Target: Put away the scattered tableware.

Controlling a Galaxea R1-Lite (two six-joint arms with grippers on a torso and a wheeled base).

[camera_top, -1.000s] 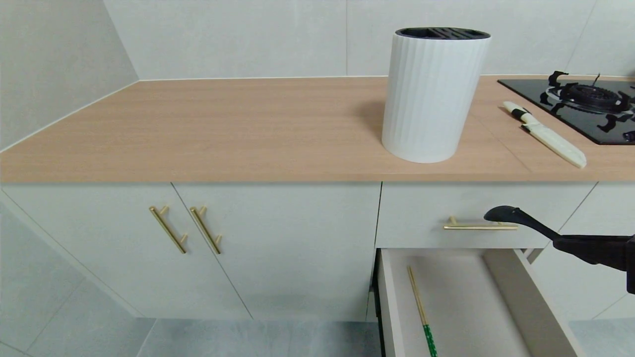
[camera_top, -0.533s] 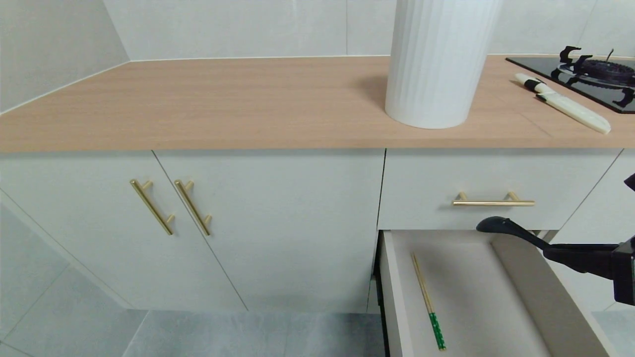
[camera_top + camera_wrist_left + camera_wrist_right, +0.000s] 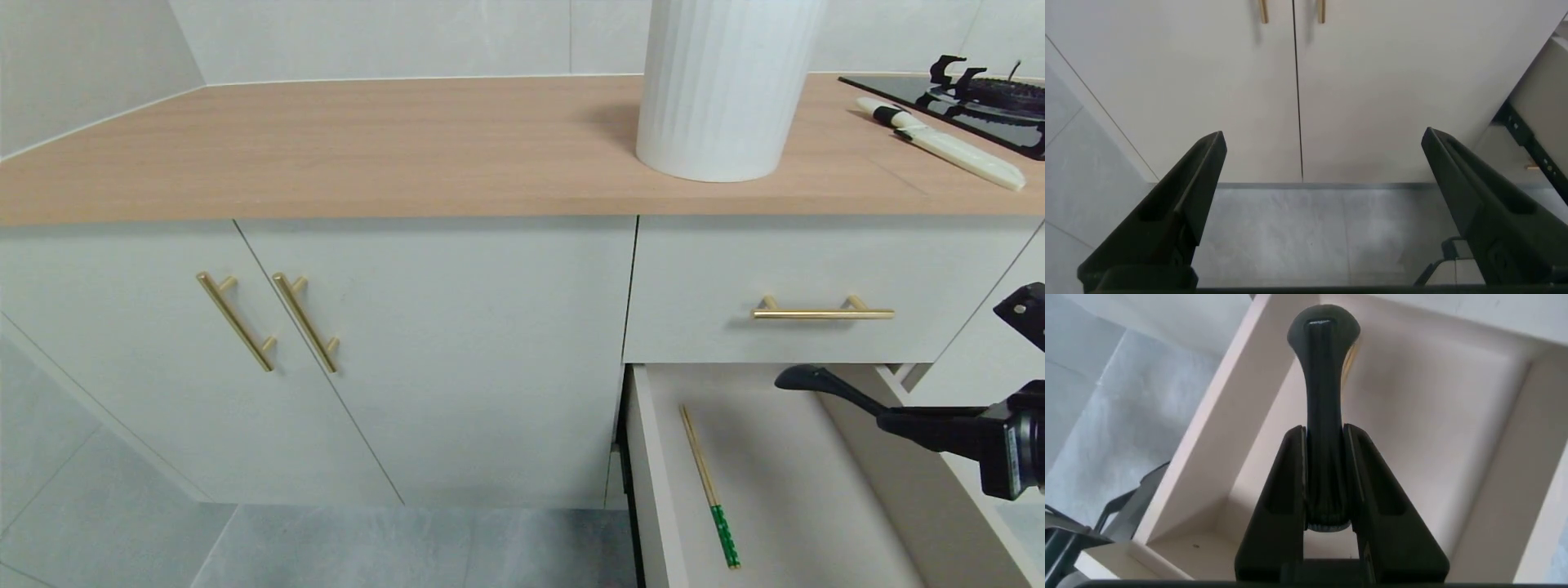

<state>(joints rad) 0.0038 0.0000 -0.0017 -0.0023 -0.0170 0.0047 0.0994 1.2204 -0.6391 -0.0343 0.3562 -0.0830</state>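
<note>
Gripping a black plastic spoon by its handle, your right gripper has its fingers clamped on it. Beneath them lies the open pale drawer holding green-tipped wooden chopsticks. Your left gripper has its fingers wide apart.

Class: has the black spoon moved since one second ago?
Yes. The black spoon, then level with the gold drawer handle, now sits below it, over the open drawer.
</note>
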